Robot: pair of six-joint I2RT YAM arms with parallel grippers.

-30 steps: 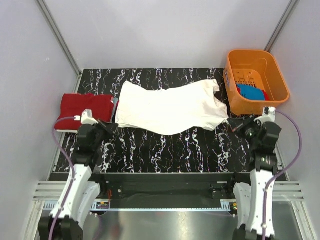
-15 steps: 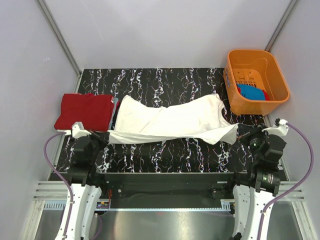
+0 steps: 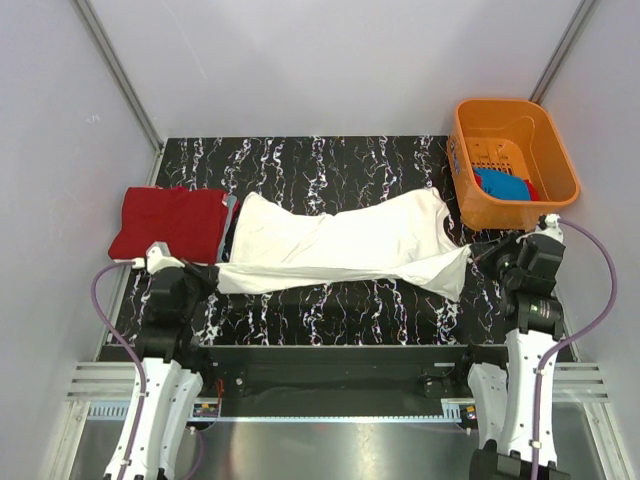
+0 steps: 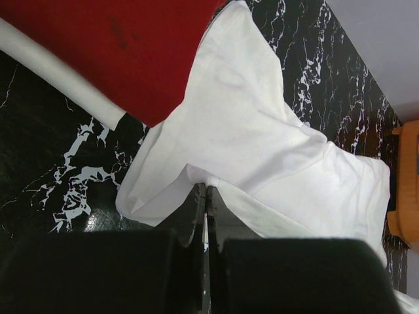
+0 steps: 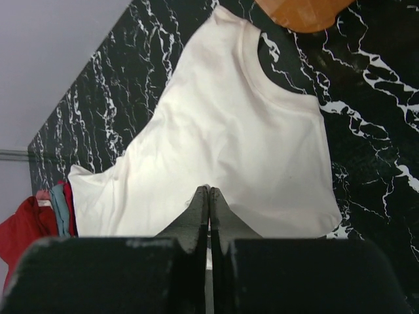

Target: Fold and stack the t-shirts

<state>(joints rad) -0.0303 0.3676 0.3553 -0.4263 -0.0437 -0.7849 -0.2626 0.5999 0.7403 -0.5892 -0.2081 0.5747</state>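
Observation:
The white t-shirt point(image 3: 340, 240) lies stretched across the middle of the black marbled table, its near edge lifted at both ends. My left gripper point(image 3: 214, 272) is shut on the shirt's near left edge point(image 4: 196, 176); the jaws meet on a pinch of cloth point(image 4: 206, 190). At the other end my right gripper point(image 3: 470, 256) is shut on the near right edge point(image 5: 209, 191), and a corner hangs below it. A folded red t-shirt point(image 3: 168, 222) lies at the left. A blue t-shirt point(image 3: 500, 185) sits in the orange basket point(image 3: 560, 150).
The orange basket stands at the back right, close to my right arm; its corner shows in the right wrist view point(image 5: 301, 12). Grey walls close in both sides. A purple cable point(image 4: 59, 72) runs beside the red t-shirt point(image 4: 111, 39) near my left gripper.
Both grippers drew the white t-shirt's near edge toward the arms' bases, stretching it flat. In the last half second the right gripper moved back slightly toward the basket; the left stayed.

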